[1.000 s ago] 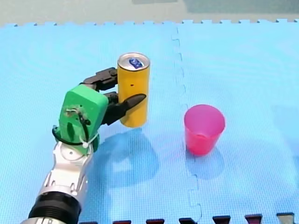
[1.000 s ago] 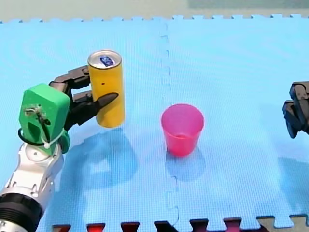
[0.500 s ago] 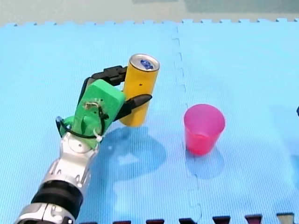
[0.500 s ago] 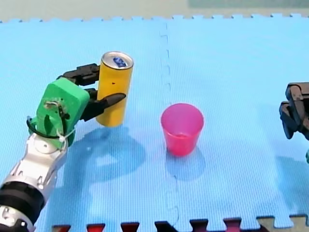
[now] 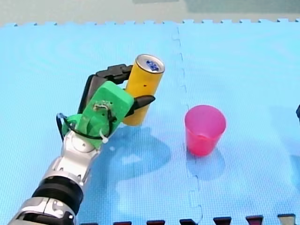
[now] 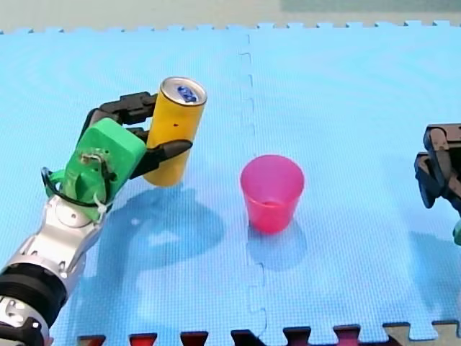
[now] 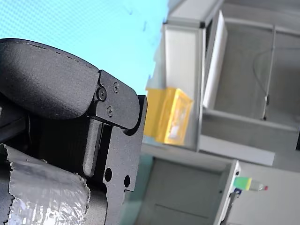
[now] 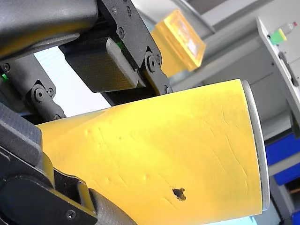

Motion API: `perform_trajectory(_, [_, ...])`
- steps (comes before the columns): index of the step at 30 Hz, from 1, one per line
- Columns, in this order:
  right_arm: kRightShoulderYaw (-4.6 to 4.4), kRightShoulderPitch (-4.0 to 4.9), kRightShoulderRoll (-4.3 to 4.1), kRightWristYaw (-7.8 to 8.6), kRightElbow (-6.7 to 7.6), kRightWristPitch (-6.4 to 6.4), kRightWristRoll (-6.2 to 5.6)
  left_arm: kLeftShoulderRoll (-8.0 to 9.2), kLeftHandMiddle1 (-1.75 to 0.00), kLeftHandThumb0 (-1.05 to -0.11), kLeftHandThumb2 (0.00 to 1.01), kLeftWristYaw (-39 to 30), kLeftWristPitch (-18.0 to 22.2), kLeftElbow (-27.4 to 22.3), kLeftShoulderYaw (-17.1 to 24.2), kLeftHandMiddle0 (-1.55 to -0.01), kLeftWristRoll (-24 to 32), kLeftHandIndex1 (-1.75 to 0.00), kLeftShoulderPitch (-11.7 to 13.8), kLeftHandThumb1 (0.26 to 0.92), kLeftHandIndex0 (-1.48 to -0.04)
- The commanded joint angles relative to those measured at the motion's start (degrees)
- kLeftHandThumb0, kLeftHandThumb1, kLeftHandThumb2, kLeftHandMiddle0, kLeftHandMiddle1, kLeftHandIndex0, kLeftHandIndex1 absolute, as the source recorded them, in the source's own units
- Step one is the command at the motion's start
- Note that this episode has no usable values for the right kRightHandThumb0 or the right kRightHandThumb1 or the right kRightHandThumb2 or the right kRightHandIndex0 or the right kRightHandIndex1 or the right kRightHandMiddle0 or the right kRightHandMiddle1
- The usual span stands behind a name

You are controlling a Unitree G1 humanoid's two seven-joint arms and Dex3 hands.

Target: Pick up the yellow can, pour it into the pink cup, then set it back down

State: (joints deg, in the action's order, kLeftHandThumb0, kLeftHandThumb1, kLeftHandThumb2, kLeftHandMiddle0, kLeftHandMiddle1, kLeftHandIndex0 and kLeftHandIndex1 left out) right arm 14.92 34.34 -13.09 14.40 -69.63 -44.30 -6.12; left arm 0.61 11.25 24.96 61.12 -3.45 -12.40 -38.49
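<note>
On the blue foam mat (image 5: 243,61), the left arm reaches in from the near-left corner with its forearm slanting up and to the right. The left hand (image 5: 107,107) has its fingers (image 5: 111,73) clamped around the one yellow can (image 5: 143,91), one finger across the front and the others behind. The can is tilted, its top leaning toward the one pink cup (image 5: 204,129), which stands upright on the mat to the can's right, apart from it. The right hand (image 6: 438,169) is at the mat's right edge, well apart from the cup and holding nothing; whether it is clenched or released cannot be told.

Green robot hand (image 5: 112,103), black fingers (image 5: 112,72)
</note>
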Motion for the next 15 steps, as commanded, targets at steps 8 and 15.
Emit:
perform_trajectory(8, [0.22,0.39,-0.11,0.04,-0.35,0.18,-0.2,-0.86,0.0,-0.419,0.0,0.21,3.18,0.83,-0.51,-1.45,-0.03,0.0,-2.05,0.737,-1.28])
perform_trajectory(15, [0.1,0.44,-0.13,-0.39,-0.41,0.05,0.05,-0.85,0.0,-0.418,0.0,0.59,4.78,1.31,-1.44,-1.45,-1.1,0.0,-2.7,0.737,-1.28])
